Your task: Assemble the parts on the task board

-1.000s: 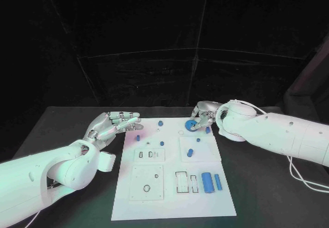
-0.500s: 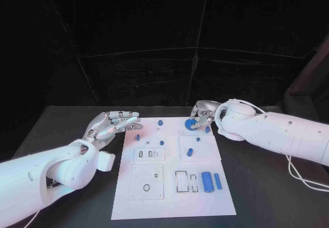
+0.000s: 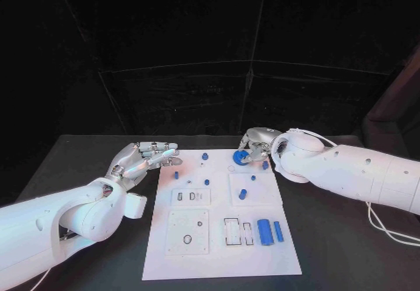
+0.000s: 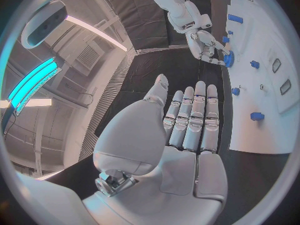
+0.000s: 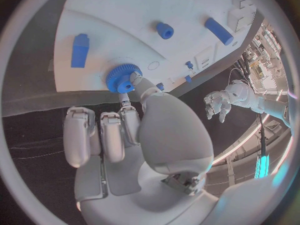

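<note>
- Right hand (image 3: pixel 252 145) at the far right corner of the task board (image 3: pixel 219 267), pinching a blue gear (image 3: pixel 241 157) between thumb and a finger; other fingers curled alongside.
- Seen from the right wrist: gear (image 5: pixel 120 79) toothed round its rim, with a raised hub, held at the fingertips (image 5: pixel 139 81) just over the white plate near its edge.
- Left hand (image 3: pixel 144 159) beside the board's far left corner, above the black tabletop (image 3: pixel 79 163), grasping nothing, fingers extended and close together, palm facing sideways.
- Seen from the left wrist: same hand (image 4: pixel 187 130) flat and released, fingers straight, pointing toward the board (image 4: pixel 262 135) and the right hand (image 4: pixel 209 45) beyond.
- Standing on the far half of the board: several small blue pegs (image 3: pixel 205 156), one near the far edge, others at the left and middle.
- A short blue peg (image 3: pixel 243 194) lying near the board's centre, right of a panel of small slots (image 3: pixel 189 197).
- Near the right edge, closer in: a thick blue cylinder (image 3: pixel 264 232) and a thinner blue bar (image 3: pixel 278 231) lying side by side, just right of two rectangular cut-outs (image 3: pixel 231 232).
- Lower left panel with an oval hole (image 3: pixel 186 240).
</note>
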Robot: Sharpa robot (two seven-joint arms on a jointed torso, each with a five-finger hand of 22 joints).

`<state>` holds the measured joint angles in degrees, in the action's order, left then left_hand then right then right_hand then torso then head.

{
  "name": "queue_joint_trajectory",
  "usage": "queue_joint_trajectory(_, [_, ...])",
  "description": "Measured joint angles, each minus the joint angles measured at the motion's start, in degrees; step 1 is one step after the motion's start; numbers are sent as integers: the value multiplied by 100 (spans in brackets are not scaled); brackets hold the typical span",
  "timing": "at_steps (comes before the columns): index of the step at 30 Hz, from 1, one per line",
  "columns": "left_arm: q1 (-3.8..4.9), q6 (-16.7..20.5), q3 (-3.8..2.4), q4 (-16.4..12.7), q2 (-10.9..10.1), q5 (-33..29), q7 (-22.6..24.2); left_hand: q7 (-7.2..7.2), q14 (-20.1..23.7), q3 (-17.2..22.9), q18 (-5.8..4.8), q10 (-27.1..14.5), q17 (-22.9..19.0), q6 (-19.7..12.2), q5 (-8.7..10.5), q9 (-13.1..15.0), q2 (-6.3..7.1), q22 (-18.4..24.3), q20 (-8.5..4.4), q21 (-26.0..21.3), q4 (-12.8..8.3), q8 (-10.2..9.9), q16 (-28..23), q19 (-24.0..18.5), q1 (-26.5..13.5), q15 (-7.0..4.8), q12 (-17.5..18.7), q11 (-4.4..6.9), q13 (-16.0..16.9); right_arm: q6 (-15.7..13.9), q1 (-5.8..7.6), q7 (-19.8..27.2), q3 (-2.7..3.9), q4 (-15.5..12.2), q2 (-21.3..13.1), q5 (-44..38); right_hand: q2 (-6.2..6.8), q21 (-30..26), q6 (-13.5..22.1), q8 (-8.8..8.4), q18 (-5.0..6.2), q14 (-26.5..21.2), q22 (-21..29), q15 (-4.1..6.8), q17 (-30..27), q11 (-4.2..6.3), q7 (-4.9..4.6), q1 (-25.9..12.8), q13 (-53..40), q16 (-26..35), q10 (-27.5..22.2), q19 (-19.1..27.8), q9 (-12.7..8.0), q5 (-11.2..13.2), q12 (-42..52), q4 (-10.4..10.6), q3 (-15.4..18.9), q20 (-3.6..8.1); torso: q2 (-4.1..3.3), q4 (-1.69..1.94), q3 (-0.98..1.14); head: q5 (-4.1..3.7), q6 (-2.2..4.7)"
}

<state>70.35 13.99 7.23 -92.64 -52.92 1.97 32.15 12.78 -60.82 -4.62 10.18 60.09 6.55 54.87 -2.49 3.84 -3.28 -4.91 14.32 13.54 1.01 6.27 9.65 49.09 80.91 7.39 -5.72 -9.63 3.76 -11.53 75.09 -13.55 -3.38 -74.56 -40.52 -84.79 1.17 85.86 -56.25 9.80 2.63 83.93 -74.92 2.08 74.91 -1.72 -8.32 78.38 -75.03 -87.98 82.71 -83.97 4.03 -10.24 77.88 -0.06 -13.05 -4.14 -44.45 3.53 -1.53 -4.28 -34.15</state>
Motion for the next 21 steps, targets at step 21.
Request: queue_joint_trajectory(21, [0, -8, 0, -22, -4, 0, -11, 0, 0, 0, 0, 0, -5, 0, 0, 0, 0, 4, 0, 0, 0, 0, 0, 0, 0, 0, 0, 0, 0, -534, 0, -168, -3, -596, 593, -618, 175, 0, -136, -38, 1, 22, 0, 19, 0, 0, 6, -385, 0, 0, 1, -19, 1, 27, 0, 263, -97, 18, -2, 28, -18, 74, 16])
